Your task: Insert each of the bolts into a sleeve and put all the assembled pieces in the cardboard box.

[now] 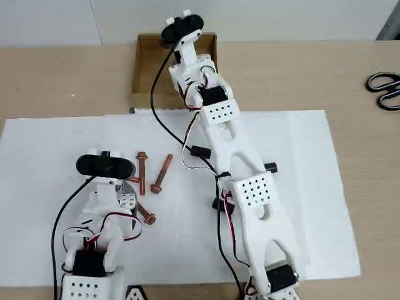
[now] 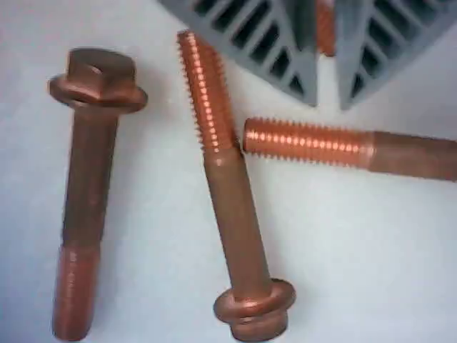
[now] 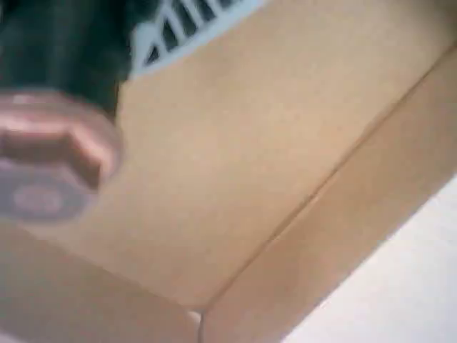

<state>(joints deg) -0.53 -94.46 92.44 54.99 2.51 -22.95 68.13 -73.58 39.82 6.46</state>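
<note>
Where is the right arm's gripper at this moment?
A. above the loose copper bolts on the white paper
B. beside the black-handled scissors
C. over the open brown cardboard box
C: the right gripper hangs over the brown cardboard box, whose floor and wall its wrist view shows.

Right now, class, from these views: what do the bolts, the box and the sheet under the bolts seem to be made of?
The bolts look like metal, perhaps copper-plated steel: reddish sheen, glinting threads. The cardboard box is plain brown card, matt, with folded walls. The sheet is probably white paper: thin, flat, matt.
</note>
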